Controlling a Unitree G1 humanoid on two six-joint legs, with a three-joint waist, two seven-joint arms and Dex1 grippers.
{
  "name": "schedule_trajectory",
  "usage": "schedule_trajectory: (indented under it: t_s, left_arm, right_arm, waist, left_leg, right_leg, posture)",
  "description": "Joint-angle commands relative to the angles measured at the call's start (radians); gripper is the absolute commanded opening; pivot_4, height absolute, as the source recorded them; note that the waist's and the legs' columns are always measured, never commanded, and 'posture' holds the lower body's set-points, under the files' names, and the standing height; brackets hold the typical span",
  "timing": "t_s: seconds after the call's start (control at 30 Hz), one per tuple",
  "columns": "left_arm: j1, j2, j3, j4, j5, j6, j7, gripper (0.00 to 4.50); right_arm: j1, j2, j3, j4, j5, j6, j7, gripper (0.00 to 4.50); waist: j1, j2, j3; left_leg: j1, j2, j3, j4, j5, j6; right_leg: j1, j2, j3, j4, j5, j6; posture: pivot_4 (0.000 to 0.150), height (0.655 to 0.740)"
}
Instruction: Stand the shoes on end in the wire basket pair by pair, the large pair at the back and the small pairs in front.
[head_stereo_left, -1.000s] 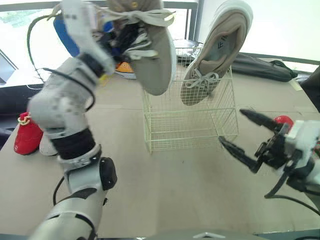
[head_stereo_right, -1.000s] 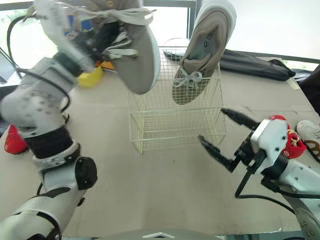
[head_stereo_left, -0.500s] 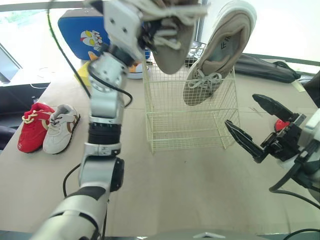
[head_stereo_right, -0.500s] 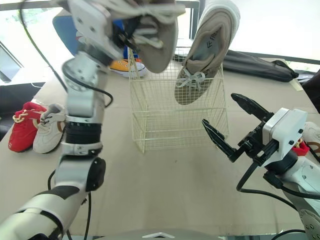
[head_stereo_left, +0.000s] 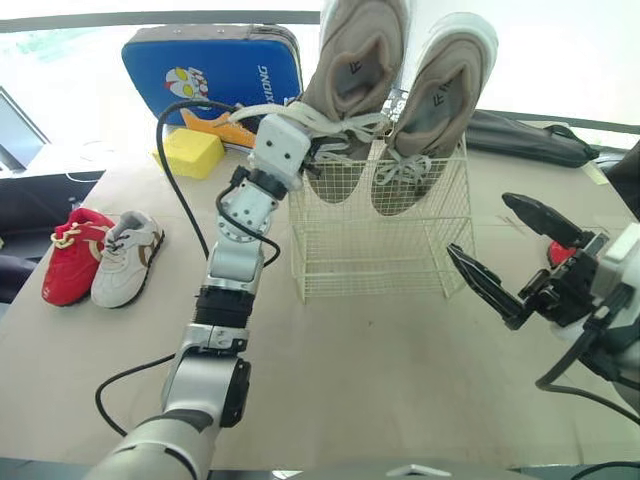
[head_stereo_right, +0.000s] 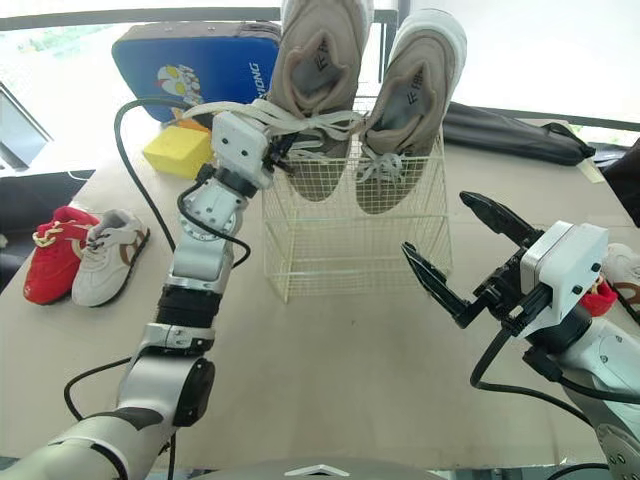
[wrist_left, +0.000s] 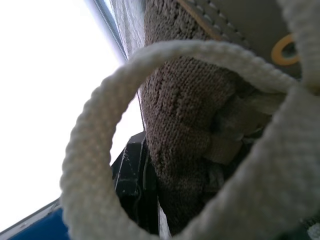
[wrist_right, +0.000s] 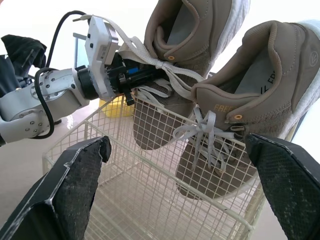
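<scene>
On the far left of the table (head_stereo_left: 400, 380), a small red shoe (head_stereo_left: 68, 255) and a small white shoe (head_stereo_left: 125, 258) are lying side by side, well apart from the basket. The step in hand is seating the large pair. The left gripper (head_stereo_left: 315, 152) is reaching over the near left corner of the wire basket (head_stereo_left: 340, 270). Its fingers appear to be letting go of the first large shoe (head_stereo_left: 350, 80) near the laces, though lace loops are hiding the tips. That shoe is standing toe-down and heel-up inside the basket, toward its far side. It is touching the second large shoe (head_stereo_left: 440, 100), which is leaning toe-down just beside it on the right. To the right of the basket, the right gripper (head_stereo_left: 477, 224) is hovering with its 2 fingers (wrist_right: 75, 185) spread wide, holding nothing and touching nothing. As a judgement, the next move is calling for the left fingers to finish opening and lift clear without snagging the laces, so both shoes are resting against the wire. After that, the small pairs are going in front.
</scene>
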Motion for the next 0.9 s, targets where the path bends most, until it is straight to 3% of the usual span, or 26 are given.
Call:
schedule_trajectory:
  t_s: [0.03,0.1,0.27,0.4,0.57,0.63,0.7,0.8,0.9]
  left_arm:
    - [0.083,0.049,0.038,-0.122,-0.088,0.174,-0.062,2.93]
    - [0.122,0.098,0.063,-0.276,-0.18,0.319,-0.116,3.93]
    - [0.195,0.265,0.15,-0.501,-0.427,0.679,-0.248,3.93]
    - [0.237,0.362,0.218,-0.57,-0.568,0.84,-0.313,3.93]
    - [0.294,0.446,0.336,-0.674,-0.911,1.096,-0.395,3.93]
    - [0.338,0.499,0.357,-0.741,-1.06,1.184,-0.452,4.47]
    - [0.381,0.571,0.346,-0.796,-1.187,1.264,-0.522,4.49]
    - [0.37,0.599,0.279,-0.832,-1.267,1.299,-0.531,4.49]
    - [0.294,0.565,0.178,-0.839,-1.267,1.296,-0.521,4.49]
  right_arm:
    - [-0.008,-0.013,0.004,-0.033,0.021,-0.014,-0.001,4.5]
    - [-0.021,-0.019,0.013,-0.022,0.037,-0.009,0.018,4.5]
    - [-0.044,-0.03,0.023,0.041,0.046,-0.016,0.077,4.5]
    - [-0.066,-0.034,0.038,0.074,0.048,-0.009,0.105,4.5]
    - [-0.055,-0.057,-0.009,0.122,0.053,0.038,0.088,4.5]
    - [-0.027,-0.068,-0.05,0.152,0.08,0.07,0.08,4.5]
    - [0.02,-0.07,-0.125,0.192,0.169,0.108,0.075,4.5]
    - [0.124,-0.064,-0.232,0.243,0.074,0.104,0.076,4.5]
    - [0.259,-0.053,-0.34,0.285,-0.017,0.092,0.099,4.5]
  waist:
    - [-0.006,0.001,-0.002]
    - [-0.015,0.002,-0.002]
    - [-0.027,0.006,0.003]
    - [-0.023,0.005,0.004]
    - [-0.023,0.004,0.004]
    - [-0.024,0.003,0.005]
    - [-0.026,0.003,0.005]
    - [-0.017,0.004,0.006]
    - [-0.001,0.004,0.005]
  left_leg:
    - [0.0,0.0,0.0,0.0,0.0,0.0]
    - [0.001,0.001,0.001,0.0,0.0,0.001]
    - [0.0,0.003,0.0,-0.001,0.0,0.0]
    - [0.0,0.003,0.001,-0.001,-0.001,0.001]
    - [0.0,0.003,0.0,-0.001,-0.001,0.001]
    - [0.0,0.003,0.0,-0.001,-0.001,0.001]
    - [0.0,0.003,0.0,-0.002,-0.002,0.001]
    - [0.0,0.003,0.001,-0.002,-0.002,0.002]
    - [0.0,0.002,0.001,-0.001,-0.003,0.001]
  right_leg:
    - [0.0,0.0,0.0,0.0,0.0,0.0]
    - [0.0,0.002,0.001,0.0,0.0,0.0]
    - [-0.001,0.005,0.001,0.0,0.0,-0.001]
    - [-0.001,0.005,0.001,-0.001,0.0,-0.001]
    - [-0.001,0.004,0.001,-0.001,-0.003,-0.005]
    - [-0.001,0.004,0.001,-0.001,-0.003,-0.005]
    - [-0.002,0.004,0.002,-0.001,-0.003,-0.005]
    - [-0.001,0.003,0.002,-0.001,-0.003,-0.006]
    - [-0.001,0.002,0.003,-0.001,-0.003,-0.005]
  posture:
    - [0.15,0.74]
    - [0.15,0.74]
    - [0.15,0.74]
    - [0.15,0.74]
    - [0.15,0.74]
    - [0.15,0.74]
    - [0.15,0.74]
    - [0.15,0.74]
    - [0.15,0.74]
